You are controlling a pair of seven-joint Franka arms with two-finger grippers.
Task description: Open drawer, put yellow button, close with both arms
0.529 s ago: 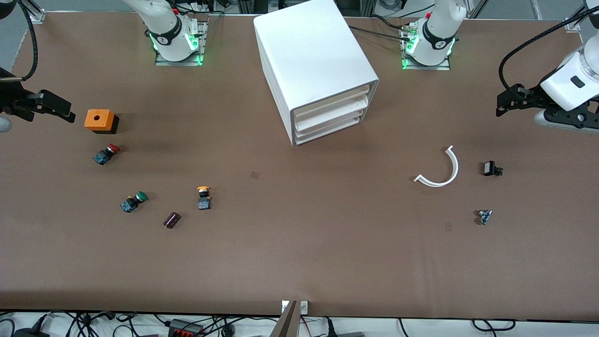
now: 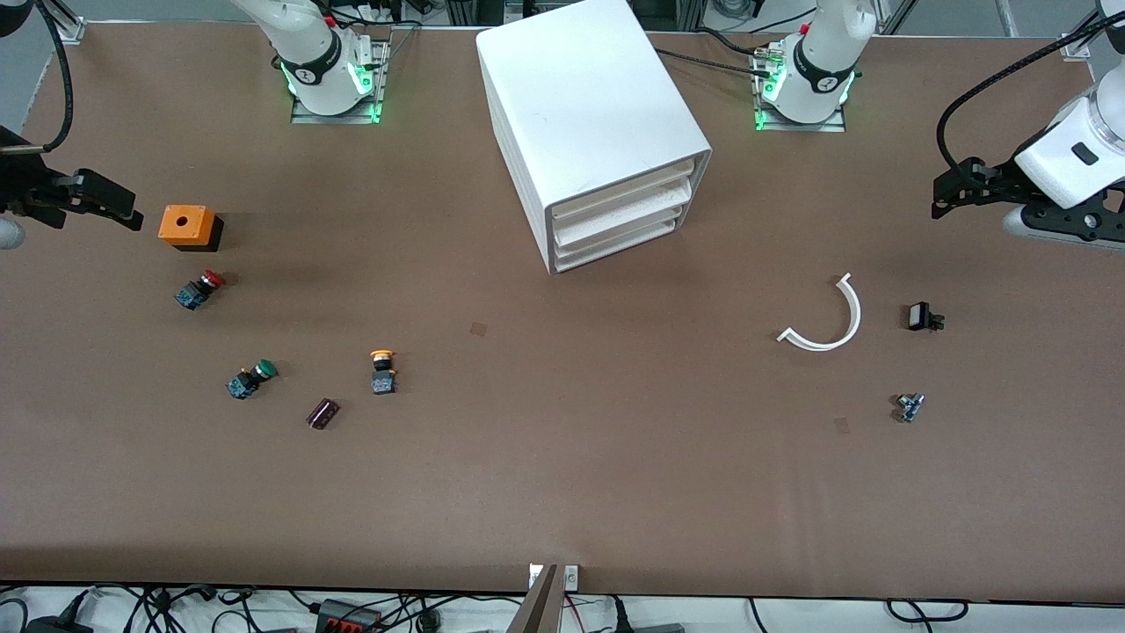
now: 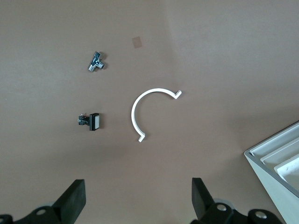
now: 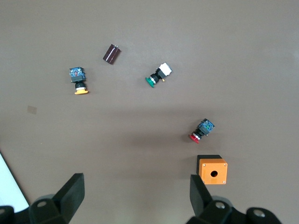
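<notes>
The white cabinet (image 2: pixel 589 114) stands mid-table between the arm bases, its three drawers facing the front camera. The uppermost drawer (image 2: pixel 628 195) sits flush and shut. The yellow button (image 2: pixel 382 369) lies on the table nearer the front camera, toward the right arm's end; it also shows in the right wrist view (image 4: pixel 78 80). My right gripper (image 2: pixel 127 213) hovers open and empty beside an orange box, its open fingers framing bare table in its wrist view (image 4: pixel 135 191). My left gripper (image 2: pixel 942 200) hovers open and empty at the left arm's end, also seen in its wrist view (image 3: pixel 138 196).
An orange box (image 2: pixel 186 226), a red-capped switch (image 2: pixel 199 289), a green-capped switch (image 2: pixel 250 379) and a dark cylinder (image 2: pixel 322 413) lie near the yellow button. A white curved strip (image 2: pixel 831 321), a small black part (image 2: pixel 923 316) and a small metal part (image 2: pixel 910 406) lie toward the left arm's end.
</notes>
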